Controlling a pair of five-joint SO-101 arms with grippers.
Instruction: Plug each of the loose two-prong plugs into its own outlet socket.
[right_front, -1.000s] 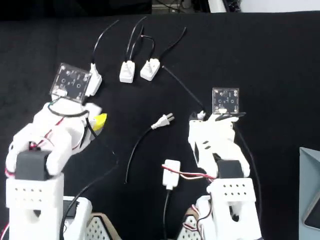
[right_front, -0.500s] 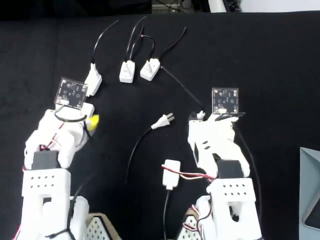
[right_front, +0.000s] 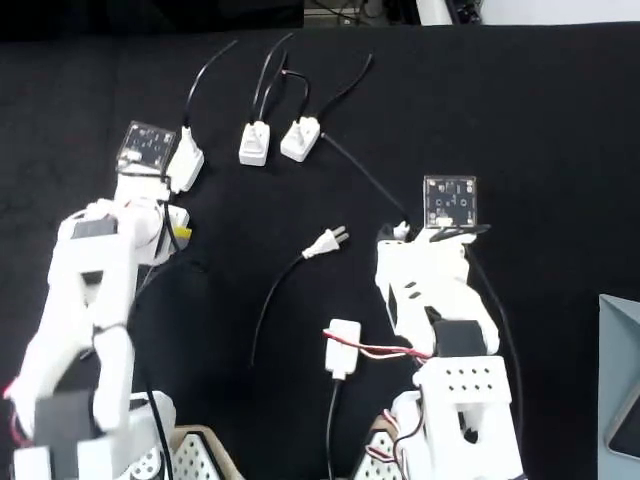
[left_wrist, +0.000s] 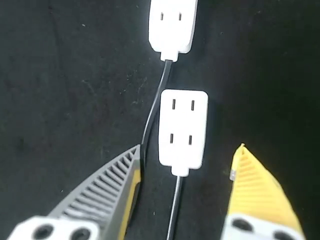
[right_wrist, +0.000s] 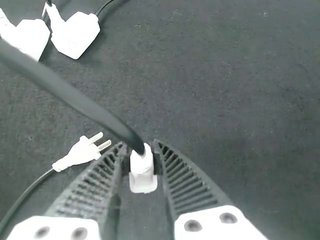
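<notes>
Four outlet sockets (right_front: 187, 160), two plugs (right_front: 327, 242)

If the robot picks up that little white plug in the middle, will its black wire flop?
Probably. The small white two-prong plug looks light, and its thin black cord lies in a loose curve, so it would likely dangle. Flat-sided, it probably won't roll.

Black table (right_front: 560, 120): loose plug (right_front: 328, 241) mid-table, four white sockets (right_front: 255, 143) (black cords attached) scattered.
</notes>
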